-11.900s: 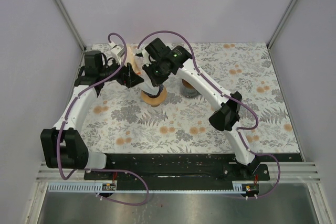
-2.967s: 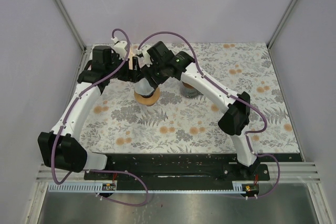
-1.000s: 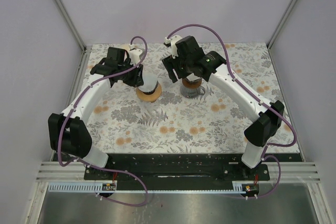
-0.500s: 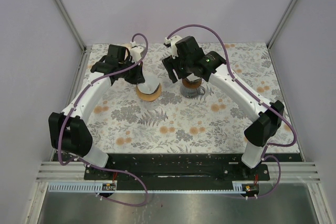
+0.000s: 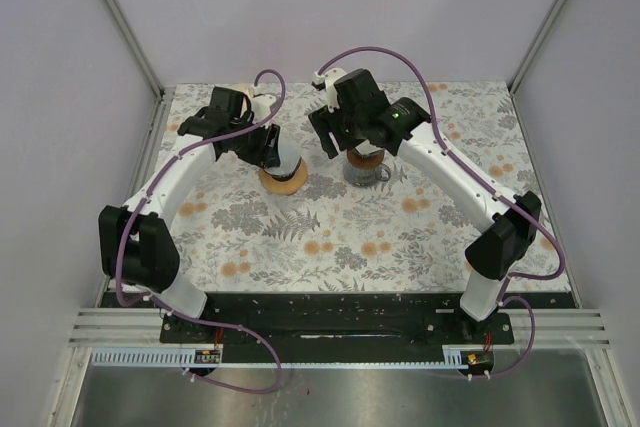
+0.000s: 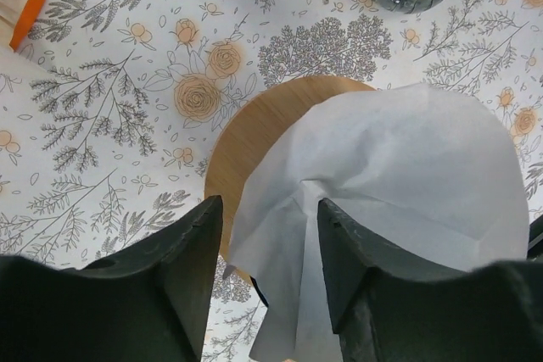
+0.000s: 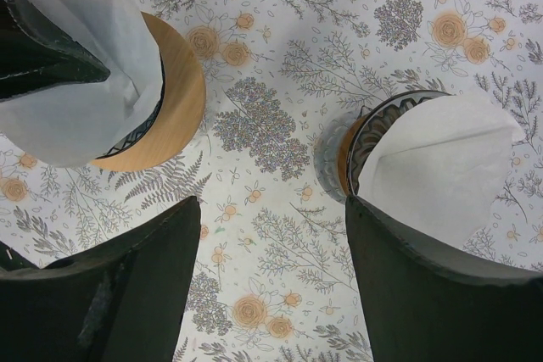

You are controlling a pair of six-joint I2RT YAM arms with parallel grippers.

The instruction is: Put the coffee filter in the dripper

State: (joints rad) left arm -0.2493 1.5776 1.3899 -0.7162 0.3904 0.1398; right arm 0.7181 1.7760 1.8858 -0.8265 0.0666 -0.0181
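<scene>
A white paper coffee filter (image 6: 399, 175) sits crumpled in the dripper with the wooden ring (image 6: 254, 133), left of centre at the back of the table (image 5: 283, 179). My left gripper (image 6: 270, 209) is open right above it, with its fingers on either side of a fold in the paper without pinching it. In the top view the left gripper (image 5: 272, 152) is over the dripper's left side. My right gripper (image 7: 271, 209) is open and empty over the cloth between the two drippers, and the filter (image 7: 81, 82) is at the upper left of its view.
A second dripper with its own filter (image 7: 433, 167) stands on a glass carafe (image 5: 365, 169) to the right of the first. An orange and white packet (image 6: 17, 6) lies on the floral cloth at the back left. Walls close the table's sides and back.
Over the last second my left gripper has shifted slightly right over the filter and dripper. The right arm, which drew away to the right earlier, has stayed still.
</scene>
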